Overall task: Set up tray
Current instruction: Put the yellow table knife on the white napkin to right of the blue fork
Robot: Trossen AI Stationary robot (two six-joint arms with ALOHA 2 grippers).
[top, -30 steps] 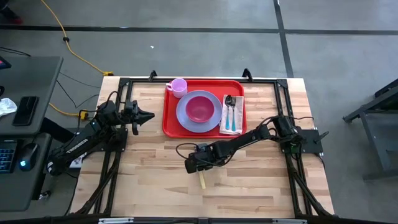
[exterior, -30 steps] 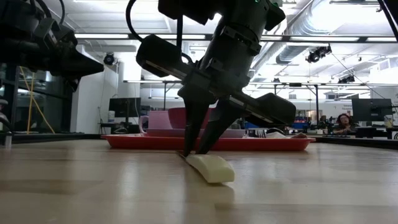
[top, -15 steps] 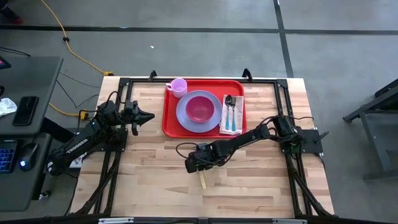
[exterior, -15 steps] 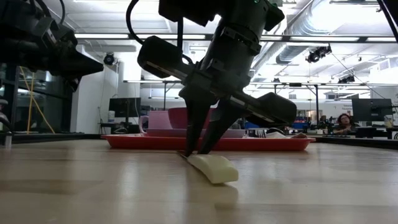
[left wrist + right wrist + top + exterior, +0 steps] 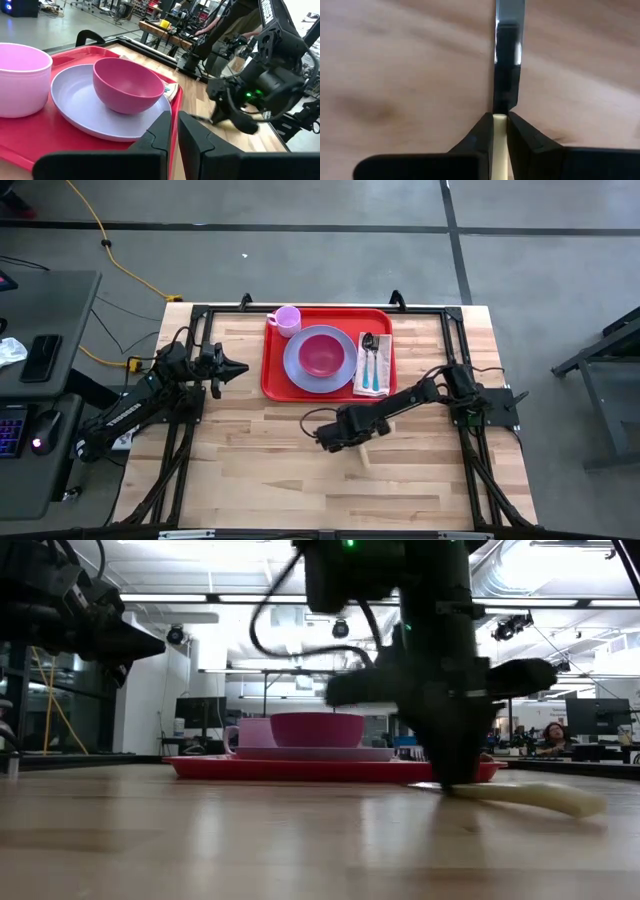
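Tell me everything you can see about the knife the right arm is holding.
The knife has a cream handle that looks like plastic and a shiny metal blade. The right end effector is shut on the handle where it meets the blade, which points ahead of the fingers. In the low view the knife lies nearly flat, low over the wooden table, with the handle sticking out sideways. It is in front of the tray, apart from it. Whether it touches the wood is unclear.

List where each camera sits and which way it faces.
High view: overhead, looking straight down; both arms, left gripper beside the red rectangular plastic tray.
Low view: table height, looking across; right gripper holding the cream-handled knife.
Left wrist: faces the tray past its own fingers.
Right wrist: faces the tabletop past fingers clamping the knife.
Shared: high and left wrist both show the round magenta bowl.
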